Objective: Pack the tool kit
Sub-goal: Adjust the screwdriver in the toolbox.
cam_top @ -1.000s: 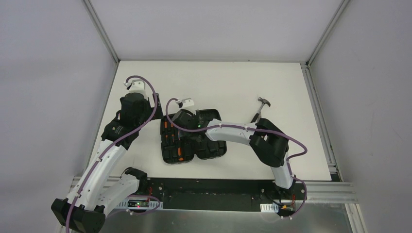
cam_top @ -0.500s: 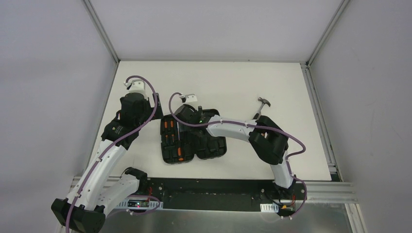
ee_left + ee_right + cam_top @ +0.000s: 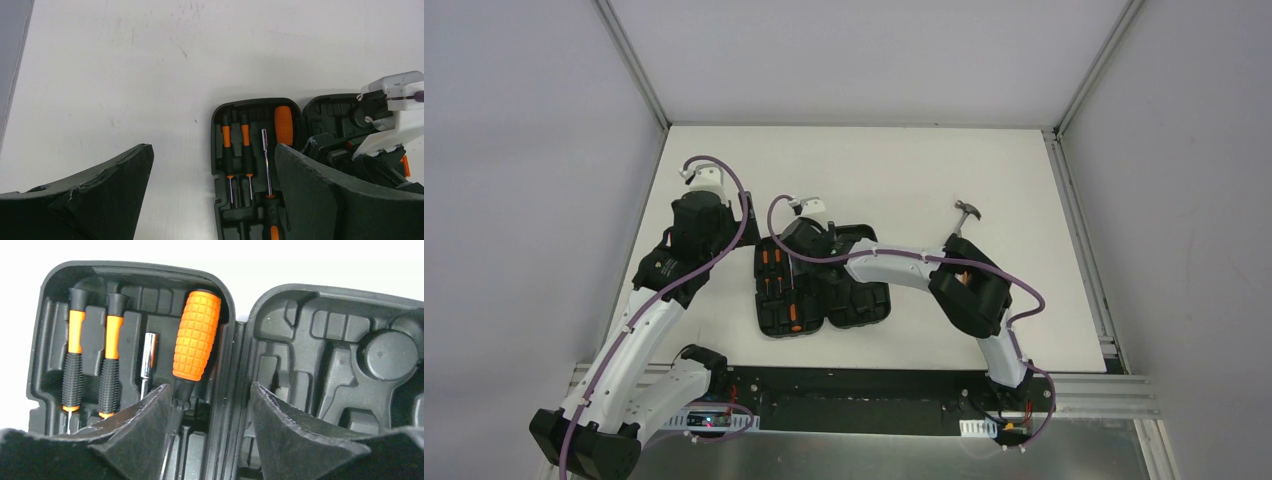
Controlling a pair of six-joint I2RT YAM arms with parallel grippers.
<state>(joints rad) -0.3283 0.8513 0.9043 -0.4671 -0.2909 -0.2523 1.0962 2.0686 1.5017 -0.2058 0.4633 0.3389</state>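
Note:
The black tool kit case (image 3: 859, 300) lies open and flat in the middle of the table. Its left half holds two small orange-and-black screwdrivers (image 3: 75, 355), a third one with a long metal shaft and a big orange-handled screwdriver (image 3: 196, 335). Its right half (image 3: 310, 340) shows bare moulded slots. My right gripper (image 3: 210, 389) is open and empty, low over the hinge, also seen from above (image 3: 812, 250). My left gripper (image 3: 212, 149) is open and empty at the case's left edge (image 3: 216, 150), over bare table. The hammer (image 3: 964, 213) lies on the table to the right, its handle partly hidden by the right arm.
The right arm's forearm (image 3: 894, 268) stretches across the case's right half. Its wrist (image 3: 395, 115) shows in the left wrist view. The white table (image 3: 874, 170) is bounded by metal rails and grey walls at the left, far and right sides.
My right gripper has shifted slightly toward the far end of the case, and its elbow has moved a little left. The left arm has not moved.

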